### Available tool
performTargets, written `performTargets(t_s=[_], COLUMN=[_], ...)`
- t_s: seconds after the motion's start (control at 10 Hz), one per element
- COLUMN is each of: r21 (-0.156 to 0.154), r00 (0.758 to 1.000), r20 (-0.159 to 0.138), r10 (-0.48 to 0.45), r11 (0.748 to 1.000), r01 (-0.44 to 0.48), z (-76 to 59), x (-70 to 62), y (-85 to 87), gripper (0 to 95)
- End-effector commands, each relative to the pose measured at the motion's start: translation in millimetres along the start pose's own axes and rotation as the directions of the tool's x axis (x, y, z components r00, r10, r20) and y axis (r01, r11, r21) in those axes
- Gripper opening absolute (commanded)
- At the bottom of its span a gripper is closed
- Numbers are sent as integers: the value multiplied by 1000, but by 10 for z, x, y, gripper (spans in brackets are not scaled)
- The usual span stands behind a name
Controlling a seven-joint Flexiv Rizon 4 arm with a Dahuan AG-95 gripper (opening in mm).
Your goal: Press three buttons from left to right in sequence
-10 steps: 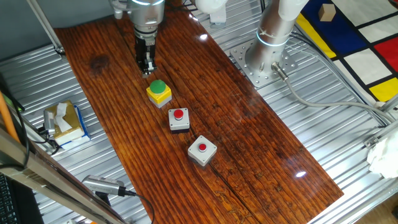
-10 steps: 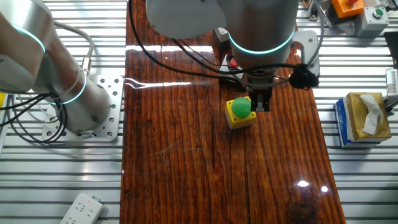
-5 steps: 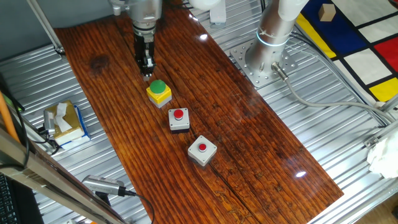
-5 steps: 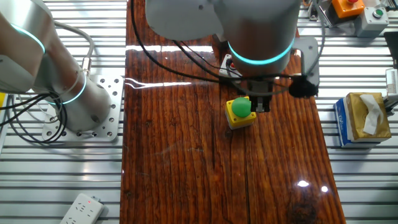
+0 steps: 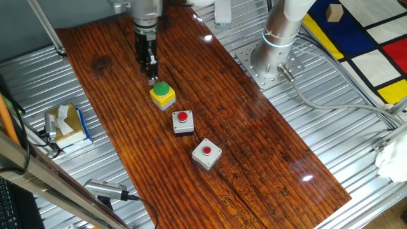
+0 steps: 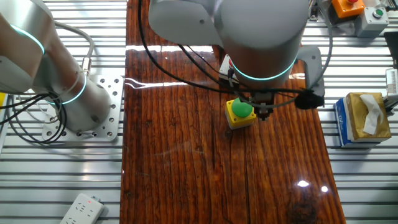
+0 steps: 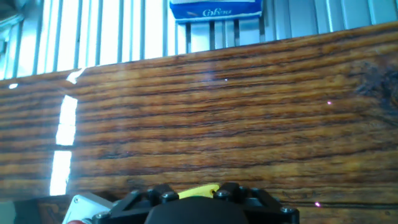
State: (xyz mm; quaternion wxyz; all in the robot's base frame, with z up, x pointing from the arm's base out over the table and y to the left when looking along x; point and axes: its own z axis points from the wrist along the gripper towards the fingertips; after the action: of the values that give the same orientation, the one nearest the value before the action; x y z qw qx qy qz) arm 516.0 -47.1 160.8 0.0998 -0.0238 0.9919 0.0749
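Dark reddish striped wood makes up the long tabletop (image 5: pixel 254 133), which lies on a ribbed grey metal bench (image 5: pixel 356 127). Beside the wood, on the bench, sits an open blue-and-yellow cardboard tissue box (image 5: pixel 65 123) with white tissue sticking up out of its top slot; the same box shows at the right edge of the other fixed view (image 6: pixel 365 118). Against the frames from a second ago, the silver robot arm (image 6: pixel 249 31) has stayed at about the same height: its black claw (image 5: pixel 151 74) still hangs above the wood, just behind the first button, and in the other fixed view the yellow box shows below the wrist. Nothing on the wood has shifted. Three small square push-button boxes stand in a slanted row near the middle of the tabletop, close together but apart: the yellow box with a round green cap (image 5: pixel 163 94), the white-and-black box with a red cap (image 5: pixel 183 121), and the light grey box with a red cap (image 5: pixel 206 154). Each sits flat with its cap facing up. From the hand view only a yellow sliver of the first box shows past the claw's black body, and whether the claw's fingertips are parted or together cannot be told in any view.
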Motion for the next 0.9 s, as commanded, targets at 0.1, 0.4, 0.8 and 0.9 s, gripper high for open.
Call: performTargets(t_s=[0.1,0.4,0.8,0.9], r21=[168,247,224,221], r00=[998,995,995,995], r20=[-47,-69,-70,-69], r10=[-34,-78,-69,-72], r11=[985,965,971,971], r01=[41,93,83,85], z=[12,71,186,221], x=[2,15,42,51], y=[14,91,95,91], gripper=[760,760,760,760])
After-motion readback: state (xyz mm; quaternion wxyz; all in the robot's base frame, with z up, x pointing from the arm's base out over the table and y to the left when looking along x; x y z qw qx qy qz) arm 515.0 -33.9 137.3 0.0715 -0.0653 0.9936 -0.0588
